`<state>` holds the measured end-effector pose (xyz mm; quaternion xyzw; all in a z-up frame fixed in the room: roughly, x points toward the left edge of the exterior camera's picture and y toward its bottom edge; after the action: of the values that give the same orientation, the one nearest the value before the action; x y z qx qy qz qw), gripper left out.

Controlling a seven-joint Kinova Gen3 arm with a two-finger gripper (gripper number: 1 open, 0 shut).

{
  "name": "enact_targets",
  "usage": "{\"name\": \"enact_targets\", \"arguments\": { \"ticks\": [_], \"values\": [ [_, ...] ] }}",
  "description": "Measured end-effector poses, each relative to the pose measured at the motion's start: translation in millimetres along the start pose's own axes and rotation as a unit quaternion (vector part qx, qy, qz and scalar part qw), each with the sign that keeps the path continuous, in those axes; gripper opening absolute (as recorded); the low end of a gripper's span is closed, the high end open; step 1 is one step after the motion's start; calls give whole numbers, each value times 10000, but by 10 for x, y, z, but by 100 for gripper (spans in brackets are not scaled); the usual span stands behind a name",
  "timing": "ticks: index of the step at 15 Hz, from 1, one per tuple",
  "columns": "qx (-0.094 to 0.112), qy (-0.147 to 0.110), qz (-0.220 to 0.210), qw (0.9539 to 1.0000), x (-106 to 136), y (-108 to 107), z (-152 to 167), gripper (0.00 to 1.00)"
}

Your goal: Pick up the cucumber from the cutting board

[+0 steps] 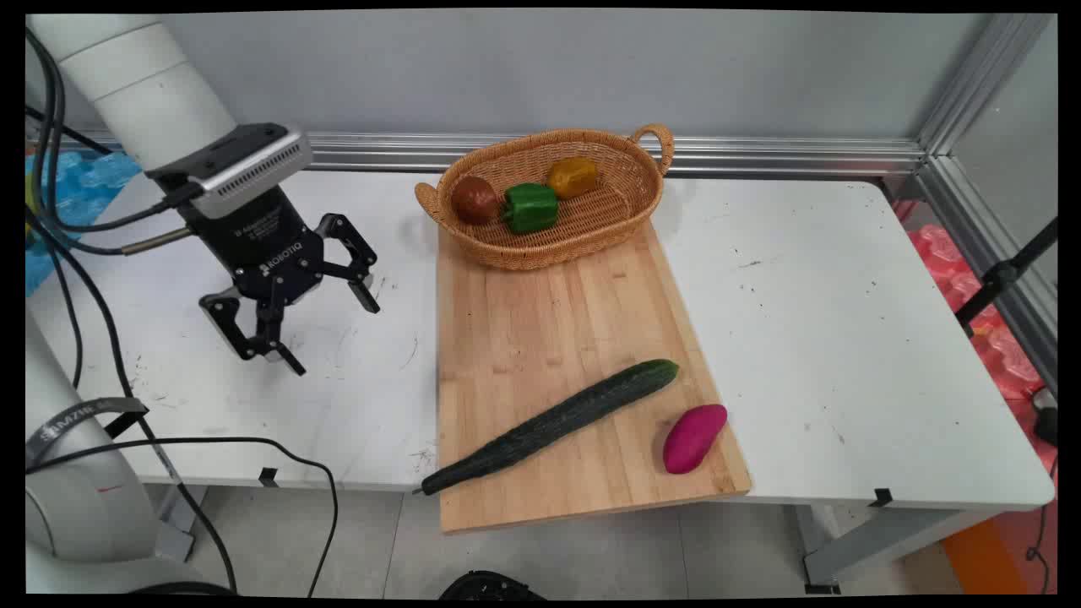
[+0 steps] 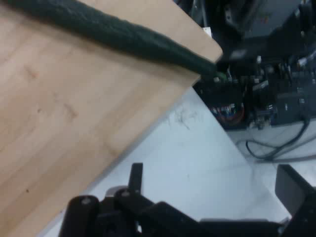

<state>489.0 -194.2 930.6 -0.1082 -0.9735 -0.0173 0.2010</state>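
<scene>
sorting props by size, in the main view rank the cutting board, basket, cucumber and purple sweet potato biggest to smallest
1. cutting board
2. basket
3. cucumber, nearly as long as the basket but far thinner
4. purple sweet potato

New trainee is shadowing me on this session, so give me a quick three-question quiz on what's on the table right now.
1. True or false: the tool is holding the cucumber.
2. How many vegetables lie in the wicker basket?
3. What lies beside the cucumber on the cutting board: A) purple sweet potato, B) banana, C) knife?

Key: 1 false, it hangs open over bare table; 2 three; 3 A.
</scene>
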Motion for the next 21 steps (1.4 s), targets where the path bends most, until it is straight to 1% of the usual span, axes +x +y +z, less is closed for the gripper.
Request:
{"name": "enact_targets", "arguments": {
  "ticks": [2, 4, 6, 8, 9, 10, 13, 14, 18, 19, 21],
  "values": [
    [48, 51, -228, 9997, 77, -3, 29, 100],
    [135, 135, -621, 9979, 229, -40, 90, 100],
    [229, 191, -979, 9947, 392, -95, 167, 100],
    [329, 222, -1328, 9903, 550, -163, 263, 100],
    [390, 229, -1529, 9872, 639, -210, 329, 100],
    [429, 227, -1653, 9850, 690, -241, 375, 100],
    [572, 189, -2140, 9750, 876, -361, 572, 100],
    [599, 178, -2232, 9728, 910, -385, 613, 100],
    [748, 63, -2821, 9564, 1120, -532, 900, 100],
    [786, 21, -2986, 9511, 1176, -568, 987, 100],
    [825, -37, -3173, 9447, 1241, -609, 1094, 100]
  ]
}}
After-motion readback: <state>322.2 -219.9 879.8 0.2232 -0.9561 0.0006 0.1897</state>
